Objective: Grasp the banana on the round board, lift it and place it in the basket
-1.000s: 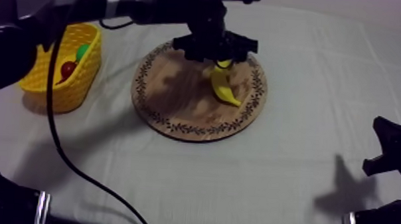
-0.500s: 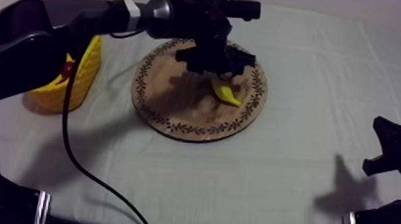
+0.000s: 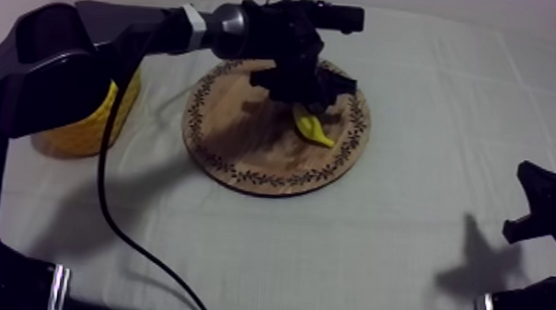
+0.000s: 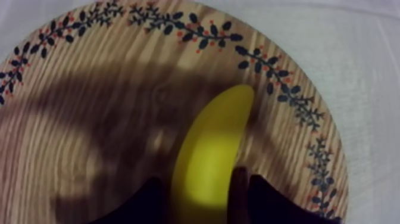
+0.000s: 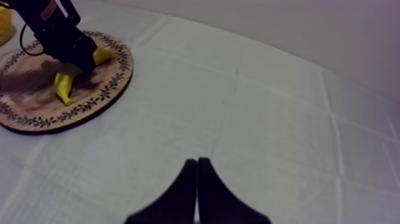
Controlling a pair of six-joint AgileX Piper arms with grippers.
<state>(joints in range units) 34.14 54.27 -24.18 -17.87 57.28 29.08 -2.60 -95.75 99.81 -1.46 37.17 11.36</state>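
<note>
- Reaching in from the upper left with the left gripper (image 3: 304,96), low over the board (image 3: 237,136).
- Straddling the banana (image 4: 211,143) with fingers (image 4: 240,192) spread, one at each flank and close against the skin. No firm squeeze to be made out.
- Lying flat on the board's right half, near the patterned rim, with one tapered end poking out past the gripper.
- Hovering above the right side of the surface (image 3: 349,263) with the right gripper (image 5: 197,162), pressed together into a narrow wedge, holding nothing, well apart from the board.
- Sitting at the left of the surface, beside the board: the basket (image 3: 78,134), partly hidden behind the left arm.
- Judging by looks: probably a light, hollow, stiff plastic toy, so little force needed and no real worry of crushing.
- Likely smooth and curved, so prone to slide or swivel between narrow fingers if pinched near a tip.
- Best taken across the thick middle, square to the curve, so as to hang level on the way to the basket.
- Looks set somewhat toward one end here, so worth allowing for the free end to droop or twist once lifted.
- Showing no brand, label or readable writing anywhere, only a leaf-and-berry band round the board's rim.
</note>
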